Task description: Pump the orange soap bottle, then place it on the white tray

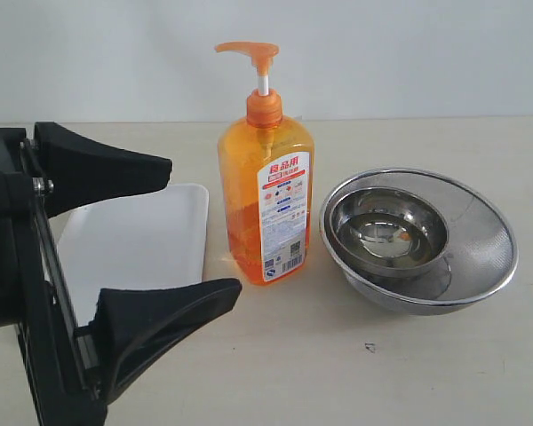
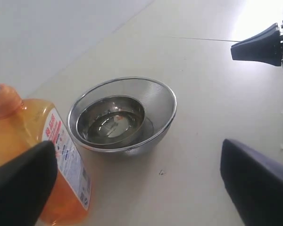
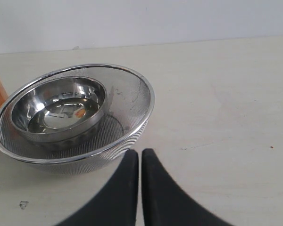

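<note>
Left end effector (image 1: pixel 205 226) (open) beside bottle (image 1: pixel 266 204).

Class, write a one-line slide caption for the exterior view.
Open left gripper in foreground; upright orange soap bottle stands between white tray and steel bowl nested in mesh strainer.

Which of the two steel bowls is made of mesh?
The larger outer bowl: its wall is fine mesh under a solid rim. The smaller bowl nested inside it has a smooth, solid, shiny wall.

Soap bottle (image 1: pixel 265 204) stands between tray (image 1: pixel 133 240) and bowls (image 1: pixel 480 253).
</note>
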`<control>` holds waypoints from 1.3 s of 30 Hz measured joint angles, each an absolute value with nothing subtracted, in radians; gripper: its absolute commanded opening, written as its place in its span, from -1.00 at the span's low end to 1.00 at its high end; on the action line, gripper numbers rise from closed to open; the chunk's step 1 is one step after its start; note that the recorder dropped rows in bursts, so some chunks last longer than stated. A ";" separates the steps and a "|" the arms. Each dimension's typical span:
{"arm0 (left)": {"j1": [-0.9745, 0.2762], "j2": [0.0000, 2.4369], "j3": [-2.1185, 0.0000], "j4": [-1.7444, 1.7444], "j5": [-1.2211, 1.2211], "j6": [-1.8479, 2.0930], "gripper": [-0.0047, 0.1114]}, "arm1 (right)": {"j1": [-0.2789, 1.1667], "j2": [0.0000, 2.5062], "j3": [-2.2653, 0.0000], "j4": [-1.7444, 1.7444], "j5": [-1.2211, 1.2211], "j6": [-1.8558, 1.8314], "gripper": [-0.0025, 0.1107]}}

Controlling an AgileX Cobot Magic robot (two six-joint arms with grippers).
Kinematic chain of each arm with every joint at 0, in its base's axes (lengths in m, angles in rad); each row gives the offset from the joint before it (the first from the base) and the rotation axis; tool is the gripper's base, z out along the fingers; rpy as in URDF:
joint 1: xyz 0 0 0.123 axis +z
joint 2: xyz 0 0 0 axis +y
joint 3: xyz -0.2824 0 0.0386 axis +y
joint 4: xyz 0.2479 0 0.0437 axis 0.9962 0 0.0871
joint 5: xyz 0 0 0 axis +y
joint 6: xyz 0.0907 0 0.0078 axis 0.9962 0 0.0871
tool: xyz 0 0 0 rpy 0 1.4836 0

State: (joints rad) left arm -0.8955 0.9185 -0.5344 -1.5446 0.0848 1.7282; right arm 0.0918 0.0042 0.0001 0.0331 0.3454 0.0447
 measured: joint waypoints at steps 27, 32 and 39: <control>-0.895 0.919 -0.521 -0.834 0.078 0.910 0.57 | 0.092 0.004 0.000 0.033 0.345 0.045 -0.96; -0.895 0.919 -0.482 -0.479 -0.075 0.536 0.57 | 0.092 0.004 0.000 0.033 0.345 0.045 -0.96; -0.895 0.919 -0.415 0.223 -0.228 -0.072 0.57 | 0.092 0.004 0.000 0.033 0.345 0.045 -0.96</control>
